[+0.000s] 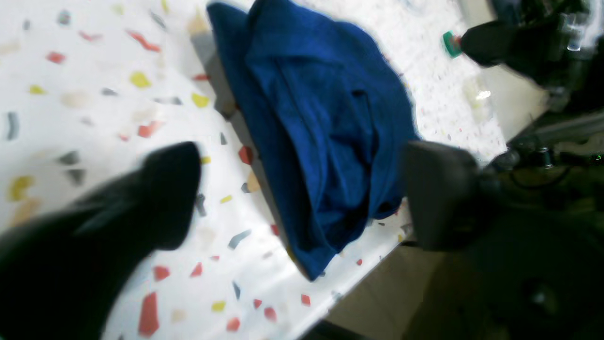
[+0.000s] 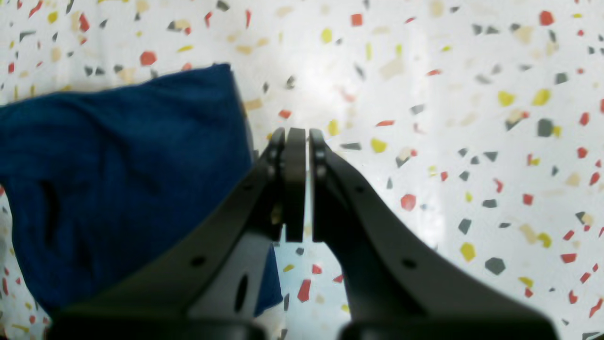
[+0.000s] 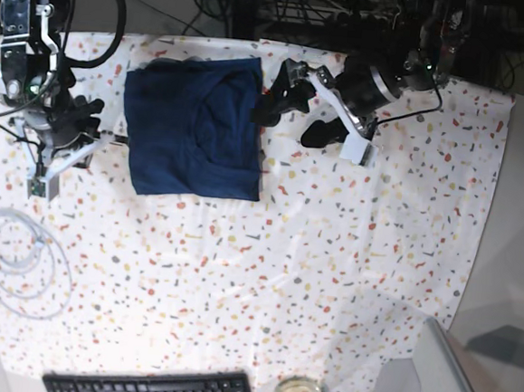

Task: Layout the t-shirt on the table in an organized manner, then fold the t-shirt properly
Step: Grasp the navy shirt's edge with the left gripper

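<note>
Lying folded into a compact rectangle, the t-shirt (image 3: 195, 127) is seen on the far part of the table (image 3: 330, 256), well away from the keyboard (image 3: 149, 389) at the near edge. The left gripper (image 1: 302, 198) is held just beside the t-shirt's edge with its fingers (image 1: 170, 193) spread wide apart, and no fabric is caught between them. The right gripper (image 2: 301, 156) is found at the opposite side of the t-shirt, its fingers pressed together on nothing, above the bare speckled cloth.
</note>
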Controlling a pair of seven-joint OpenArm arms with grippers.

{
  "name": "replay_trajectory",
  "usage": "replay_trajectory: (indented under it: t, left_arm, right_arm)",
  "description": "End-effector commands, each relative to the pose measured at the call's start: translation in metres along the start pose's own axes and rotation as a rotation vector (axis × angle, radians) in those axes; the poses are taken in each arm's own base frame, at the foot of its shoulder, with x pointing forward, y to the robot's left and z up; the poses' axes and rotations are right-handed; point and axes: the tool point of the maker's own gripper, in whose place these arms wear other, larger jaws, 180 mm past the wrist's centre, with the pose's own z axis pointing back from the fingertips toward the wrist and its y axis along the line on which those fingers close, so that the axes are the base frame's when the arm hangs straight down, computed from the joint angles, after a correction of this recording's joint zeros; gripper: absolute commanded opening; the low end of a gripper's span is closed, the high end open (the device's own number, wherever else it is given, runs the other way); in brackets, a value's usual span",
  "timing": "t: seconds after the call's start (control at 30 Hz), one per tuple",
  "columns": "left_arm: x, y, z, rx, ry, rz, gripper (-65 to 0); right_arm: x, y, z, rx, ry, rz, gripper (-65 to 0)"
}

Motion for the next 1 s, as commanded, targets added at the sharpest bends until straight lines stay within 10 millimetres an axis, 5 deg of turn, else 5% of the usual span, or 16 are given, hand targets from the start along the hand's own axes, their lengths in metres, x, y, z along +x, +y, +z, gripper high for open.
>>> replay_trajectory:
  t: [0.0, 0.17, 0.67, 0.77, 0.87, 0.97]
  left_arm:
    - [0.010, -0.012, -0.008, -0.053, -0.031, -0.003, 0.0]
    - [0.001, -0.021, -0.041, -0.113, 0.031, -0.003, 0.0]
    - [-0.028, 0.001, -0.087, -0.075, 0.123, 0.148, -2.0]
    - [-0.030, 0.001, -0.091, -0.073, 0.133, 0.161, -26.7]
    - [-0.027, 0.012, -0.091, -0.003, 0.133, 0.182, -61.7]
    - [-0.012, 0.030, -0.083, 0.074, 0.117, 0.165, -65.0]
  right_arm:
    - [0.013, -0.009, 0.004, -0.021, -0.046, 0.019, -63.6]
    - [0.010, -0.011, 0.005, -0.028, -0.040, 0.019, -63.6]
    - [0.029, -0.107, 0.034, -0.151, -0.144, -0.082, -63.6]
    - [0.023, -0.130, 0.039, -0.181, -0.145, -0.110, -63.6]
    - [0.011, -0.154, 0.040, -0.213, -0.121, -0.150, -63.6]
    - [-0.007, -0.172, 0.039, -0.237, -0.089, -0.198, -63.6]
